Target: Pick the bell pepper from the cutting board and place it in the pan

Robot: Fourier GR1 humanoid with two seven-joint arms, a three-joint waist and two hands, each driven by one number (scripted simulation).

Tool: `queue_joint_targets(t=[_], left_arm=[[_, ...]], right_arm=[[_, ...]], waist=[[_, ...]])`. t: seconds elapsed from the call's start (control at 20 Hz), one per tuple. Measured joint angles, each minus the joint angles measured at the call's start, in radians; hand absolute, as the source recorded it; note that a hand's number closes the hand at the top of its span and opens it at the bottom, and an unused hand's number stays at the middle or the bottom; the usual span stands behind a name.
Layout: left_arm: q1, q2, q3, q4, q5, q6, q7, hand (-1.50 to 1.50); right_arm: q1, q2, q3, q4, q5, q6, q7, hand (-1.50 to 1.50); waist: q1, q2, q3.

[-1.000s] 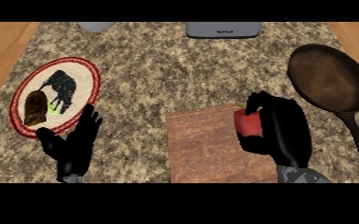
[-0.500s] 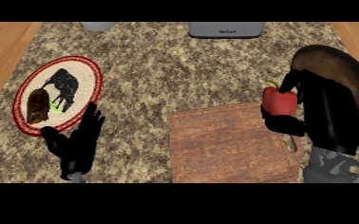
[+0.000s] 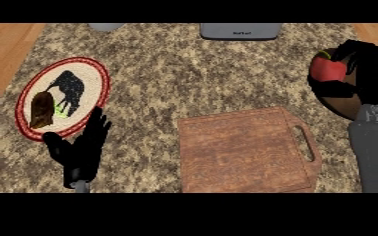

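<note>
Bell pepper: held in curled right hand over pan; release apparently near rim risks roll-out.

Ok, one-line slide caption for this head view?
Right robot hand holds red bell pepper over dark round pan, beside bare wooden cutting board.

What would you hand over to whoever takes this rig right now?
Right hand: curled round the red bell pepper, held over the pan at the counter's right edge.
Left hand: open, resting beside the plate.
Cutting board: nothing on it.
Done: pepper picked and carried to the pan.
Left: lower it, release, withdraw.
</note>
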State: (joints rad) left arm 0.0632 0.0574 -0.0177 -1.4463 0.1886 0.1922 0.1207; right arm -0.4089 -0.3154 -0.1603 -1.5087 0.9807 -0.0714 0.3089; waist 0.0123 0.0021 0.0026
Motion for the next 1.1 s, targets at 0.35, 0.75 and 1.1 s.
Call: queue_joint_targets(t=[0.35,0.75,1.1], left_arm=[[-0.017,-0.004,-0.004,0.013,-0.006,-0.005,0.001,0.00],[-0.046,-0.004,-0.008,0.024,-0.004,-0.022,-0.001,0.00],[-0.067,-0.013,-0.025,0.022,-0.015,-0.018,0.015,0.00]], right_arm=[[-0.155,-0.088,-0.124,0.463,-0.024,-0.207,-0.220,1.50],[-0.286,-0.211,-0.248,0.893,-0.079,-0.351,-0.439,-1.50],[-0.346,-0.286,-0.254,1.129,-0.040,-0.304,-0.457,-1.50]], waist=[[0.014,0.006,0.001],[0.046,0.021,0.003],[0.072,0.035,0.005]])
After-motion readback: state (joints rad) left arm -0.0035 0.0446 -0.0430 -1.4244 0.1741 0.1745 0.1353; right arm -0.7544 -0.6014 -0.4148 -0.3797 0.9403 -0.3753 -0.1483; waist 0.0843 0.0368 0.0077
